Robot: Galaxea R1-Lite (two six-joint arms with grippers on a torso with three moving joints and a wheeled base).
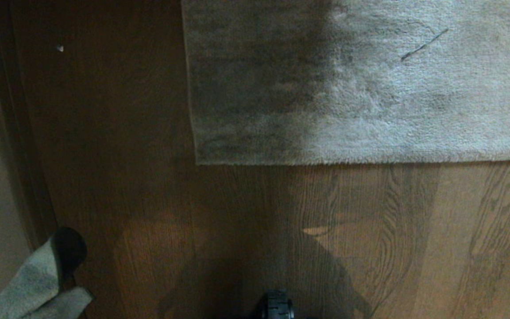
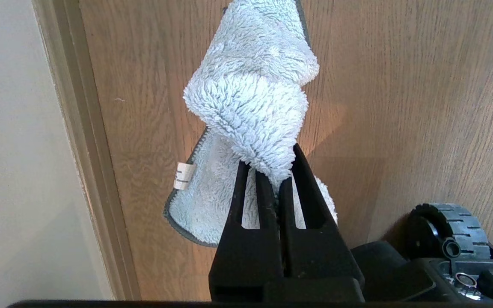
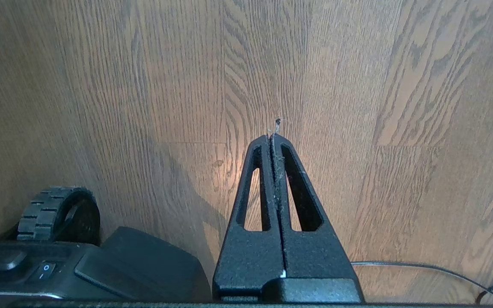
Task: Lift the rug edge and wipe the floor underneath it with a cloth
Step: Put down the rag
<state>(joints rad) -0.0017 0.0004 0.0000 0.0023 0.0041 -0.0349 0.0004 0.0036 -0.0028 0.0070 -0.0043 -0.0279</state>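
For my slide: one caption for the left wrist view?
Left gripper shut on the cloth above the floor.

The rug point(image 1: 361, 84) is grey-beige with a dark shadowed patch on its left half and one thin dark streak far right; the floor point(image 1: 414, 230) is brown with swirling wood grain. The cloth point(image 2: 250, 98) is pale grey-blue with a dark grey hem and a small white tag, pinched in the black left gripper point(image 2: 277, 171); the right gripper point(image 3: 273, 137) is black too

Head camera steep above floor point(image 1: 148, 212) and rug edge point(image 1: 361, 157), both wrist cameras facing down, sharing floor planks.
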